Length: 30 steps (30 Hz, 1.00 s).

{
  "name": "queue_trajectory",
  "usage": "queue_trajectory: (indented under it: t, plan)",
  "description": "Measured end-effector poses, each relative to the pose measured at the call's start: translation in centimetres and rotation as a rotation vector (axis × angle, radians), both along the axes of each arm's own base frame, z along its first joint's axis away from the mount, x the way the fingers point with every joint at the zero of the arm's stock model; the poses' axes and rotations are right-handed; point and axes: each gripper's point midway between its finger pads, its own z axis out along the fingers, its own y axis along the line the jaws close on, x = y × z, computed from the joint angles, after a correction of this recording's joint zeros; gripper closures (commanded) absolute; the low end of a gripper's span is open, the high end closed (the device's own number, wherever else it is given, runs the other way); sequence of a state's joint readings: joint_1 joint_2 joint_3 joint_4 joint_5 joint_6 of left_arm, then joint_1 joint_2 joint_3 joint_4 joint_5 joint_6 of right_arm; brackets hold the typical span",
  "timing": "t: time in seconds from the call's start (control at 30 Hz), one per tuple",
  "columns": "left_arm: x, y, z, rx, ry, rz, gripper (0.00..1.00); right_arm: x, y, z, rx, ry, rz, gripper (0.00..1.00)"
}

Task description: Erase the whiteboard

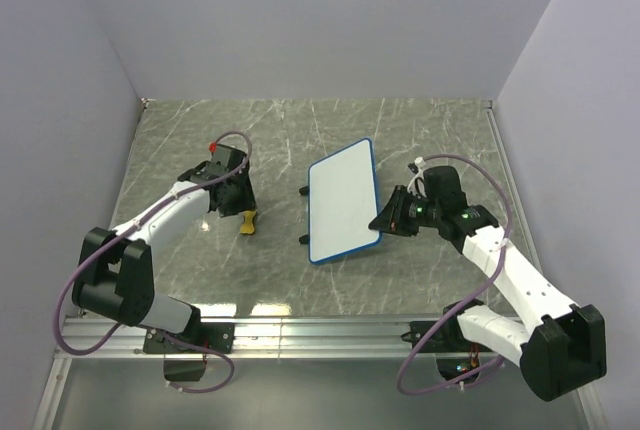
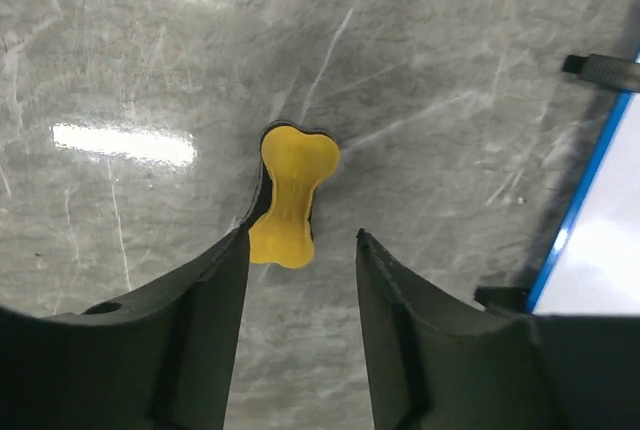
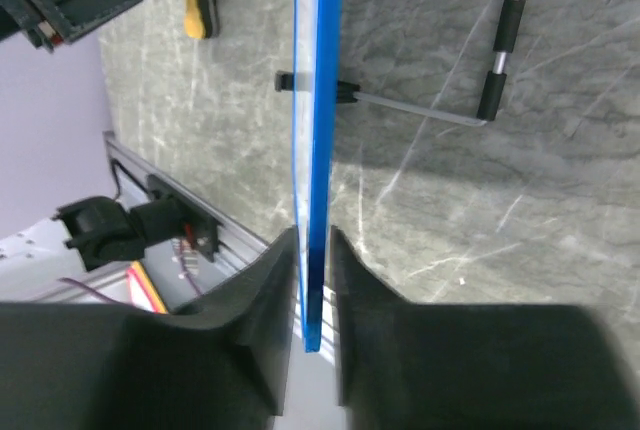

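The whiteboard (image 1: pixel 343 202) lies in the middle of the table, white with a thin blue rim, and I see no marks on its face. My right gripper (image 1: pixel 386 218) is shut on its right edge; in the right wrist view the jaws (image 3: pixel 313 235) clamp the blue rim (image 3: pixel 320 100) from both sides. The small yellow eraser (image 1: pixel 248 222) lies on the table left of the board. My left gripper (image 1: pixel 238 202) is open just above it; in the left wrist view the eraser (image 2: pixel 290 197) lies just ahead of the open fingers (image 2: pixel 300 235), untouched.
The board's black feet (image 1: pixel 303 190) stick out at its left side, and a wire stand (image 3: pixel 430 110) shows under it. A metal rail (image 1: pixel 330 328) runs along the table's near edge. Grey walls close in the table on three sides.
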State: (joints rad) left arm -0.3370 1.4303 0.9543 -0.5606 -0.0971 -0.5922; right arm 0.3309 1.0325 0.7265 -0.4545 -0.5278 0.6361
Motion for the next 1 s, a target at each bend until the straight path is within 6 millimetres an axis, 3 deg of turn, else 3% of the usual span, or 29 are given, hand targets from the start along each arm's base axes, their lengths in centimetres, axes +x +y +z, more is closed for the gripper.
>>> queue_trajectory:
  t: [0.07, 0.1, 0.2, 0.3, 0.4, 0.47, 0.53, 0.67, 0.77, 0.87, 0.93, 1.0]
  plan:
    - [0.0, 0.1, -0.6, 0.007, 0.006, -0.001, 0.45, -0.1, 0.1, -0.2, -0.008, 0.001, 0.005, 0.46]
    - [-0.1, 0.1, -0.9, 0.01, 0.01, 0.0, 0.45, -0.1, 0.1, -0.2, -0.013, -0.001, 0.008, 0.27]
    - [-0.4, 0.3, -1.7, 0.018, 0.03, -0.001, 0.44, -0.1, 0.0, -0.2, -0.026, -0.002, 0.01, 0.01]
    - [-0.4, 0.3, -1.7, 0.018, 0.027, -0.001, 0.38, 0.1, -0.3, 0.5, -0.044, -0.018, 0.008, 0.0]
    - [-0.4, 0.3, -1.4, 0.016, 0.022, -0.001, 0.23, 0.5, -0.5, 1.8, -0.056, -0.048, 0.001, 0.0]
    - [-0.4, 0.3, -0.9, 0.014, 0.009, -0.001, 0.06, 0.6, -0.7, 3.1, -0.066, -0.082, -0.007, 0.0]
    - [-0.4, 0.4, -0.1, 0.008, -0.011, 0.009, 0.02, 0.6, -1.1, 4.5, -0.074, -0.119, -0.02, 0.0]
    - [-0.1, 0.5, 3.6, -0.021, -0.118, 0.019, 0.02, 0.0, -2.6, 9.0, -0.077, -0.268, -0.08, 0.0]
    - [-0.1, 0.7, 8.0, -0.071, -0.268, 0.045, 0.0, -1.0, -4.0, 12.5, -0.049, -0.401, -0.153, 0.0]
    - [-0.6, 1.2, 11.8, -0.157, -0.473, 0.097, 0.01, -1.8, -5.3, 14.4, -0.006, -0.504, -0.243, 0.0]
    - [-1.7, 1.8, 11.9, -0.204, -0.549, 0.135, 0.02, -1.9, -6.3, 14.9, 0.023, -0.554, -0.314, 0.0]
    - [-2.8, 2.5, 11.3, -0.241, -0.599, 0.177, 0.02, -1.7, -7.1, 14.2, 0.028, -0.54, -0.386, 0.0]
